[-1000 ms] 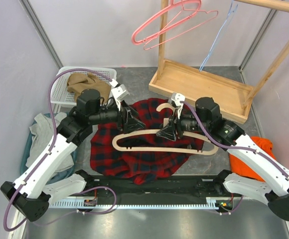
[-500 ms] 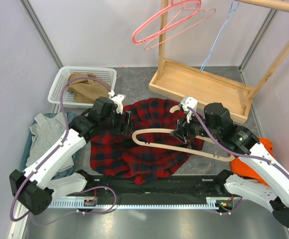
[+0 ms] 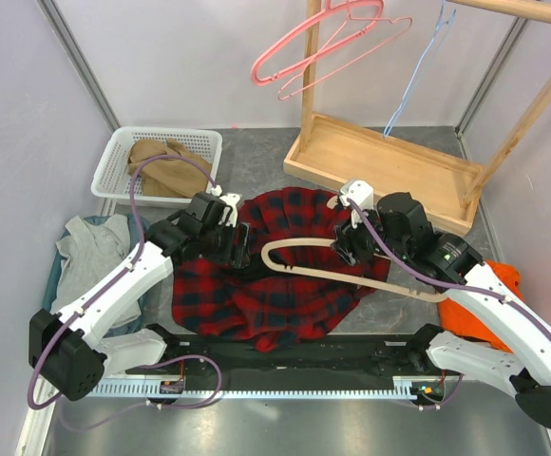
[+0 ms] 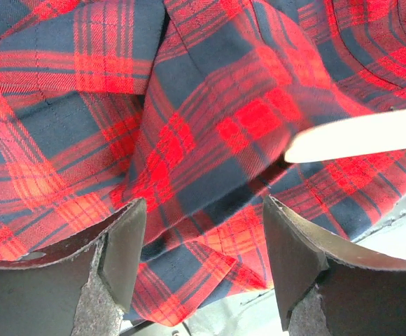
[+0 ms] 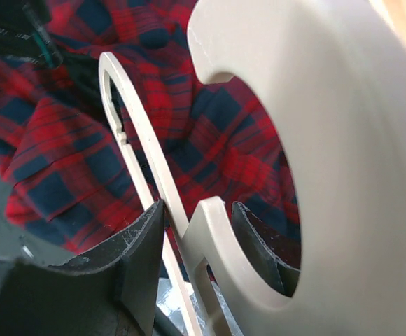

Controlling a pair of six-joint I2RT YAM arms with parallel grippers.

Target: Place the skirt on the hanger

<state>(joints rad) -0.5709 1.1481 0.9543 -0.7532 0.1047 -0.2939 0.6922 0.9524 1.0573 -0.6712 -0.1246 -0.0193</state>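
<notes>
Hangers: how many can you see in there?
3 for sure: a pale wooden hanger in the right gripper over the plaid skirt, a pink hanger and a light-blue hanger on the wooden rack behind. The pink outline looks doubled, perhaps a fourth.

pink hanger [image 3: 287, 40]: hook top cut by upper edge of top view. light-blue hanger [image 3: 409, 76]: top also out of frame. skirt [image 3: 166, 166]: crumpled on table between the grippers, shape not readable. wooden hanger [image 5: 315, 140]: blurred, cut by right edge in right wrist view; left wrist view shows only tip [image 4: 357, 133]. orange cloth [image 3: 492, 293]: partly under right arm [image 3: 503, 313].
</notes>
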